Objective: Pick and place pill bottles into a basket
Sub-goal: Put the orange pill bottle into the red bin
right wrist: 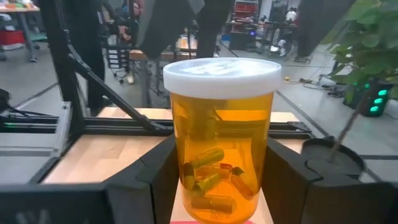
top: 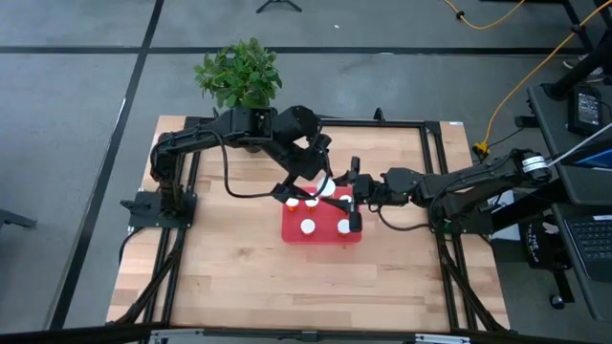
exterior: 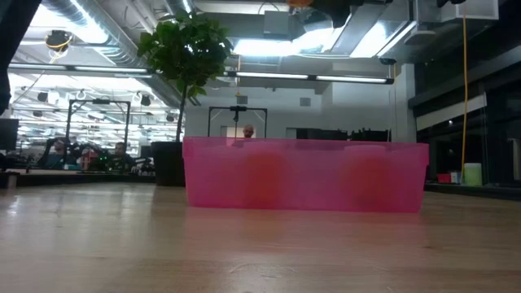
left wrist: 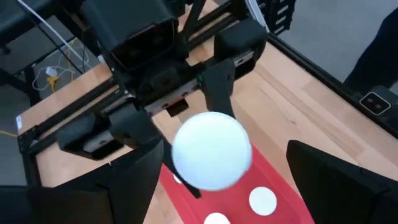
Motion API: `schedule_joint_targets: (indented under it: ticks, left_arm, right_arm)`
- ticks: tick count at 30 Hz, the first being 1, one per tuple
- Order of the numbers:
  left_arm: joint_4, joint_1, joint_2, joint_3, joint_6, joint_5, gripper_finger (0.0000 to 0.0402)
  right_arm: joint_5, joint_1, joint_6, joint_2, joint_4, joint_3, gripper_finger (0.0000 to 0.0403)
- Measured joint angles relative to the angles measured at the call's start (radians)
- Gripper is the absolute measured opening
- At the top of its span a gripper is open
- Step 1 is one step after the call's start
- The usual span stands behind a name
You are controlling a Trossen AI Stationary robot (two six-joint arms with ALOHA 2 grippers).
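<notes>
Both hands meet over the red basket point(top: 321, 235), a pill bottle between them.

The right hand point(right wrist: 219, 186) is clenched on a pill bottle point(right wrist: 221, 140), orange with a white cap and capsules inside (no label or writing can be read on it), held upright at the far edge of the basket. The left hand point(left wrist: 214, 180) hovers right above that same bottle, its fingers point(left wrist: 134, 177) spread wide on either side of the cap and grasping nothing. In the high view, five white-capped bottles point(top: 308, 227) stand inside the basket, which sits mid-counter point(top: 239, 277). A potted plant point(top: 239, 75) stands at the far edge of the counter, well apart.
</notes>
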State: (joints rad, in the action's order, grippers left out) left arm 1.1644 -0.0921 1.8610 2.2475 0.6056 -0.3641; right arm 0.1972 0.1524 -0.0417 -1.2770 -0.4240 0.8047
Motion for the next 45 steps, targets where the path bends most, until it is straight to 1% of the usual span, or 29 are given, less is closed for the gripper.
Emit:
schedule_joint_targets:
  ticks: [2,11,17,26,29,38,45]
  left_arm:
    - [-0.007,0.000,0.000,0.000,0.000,0.000,0.0332]
    - [-0.008,-0.001,0.020,-0.001,-0.003,-0.007,0.0298]
    - [-0.007,-0.001,0.044,-0.001,0.003,-0.013,0.0297]
    - [-0.010,-0.008,0.043,-0.001,0.003,-0.016,0.0292]
    - [-0.010,-0.009,0.043,-0.001,0.003,-0.015,0.0278]
    - [-0.008,-0.008,0.043,-0.001,0.002,-0.017,0.0218]
    - [-0.008,-0.008,0.043,-0.001,0.003,-0.015,0.0210]
  right_arm:
    - [-0.015,0.000,0.012,0.000,-0.002,0.000,0.0188]
    - [-0.016,0.000,0.012,0.000,-0.006,0.000,0.0188]
    - [-0.017,0.000,0.012,0.000,0.001,0.006,0.0188]
    - [-0.022,0.000,0.009,0.000,0.003,0.016,0.0188]
    - [-0.034,0.000,0.009,0.000,0.004,0.016,0.0188]
    - [-0.034,0.000,0.009,0.000,0.008,0.016,0.0188]
    - [-0.034,0.000,0.012,0.000,0.008,0.016,0.0188]
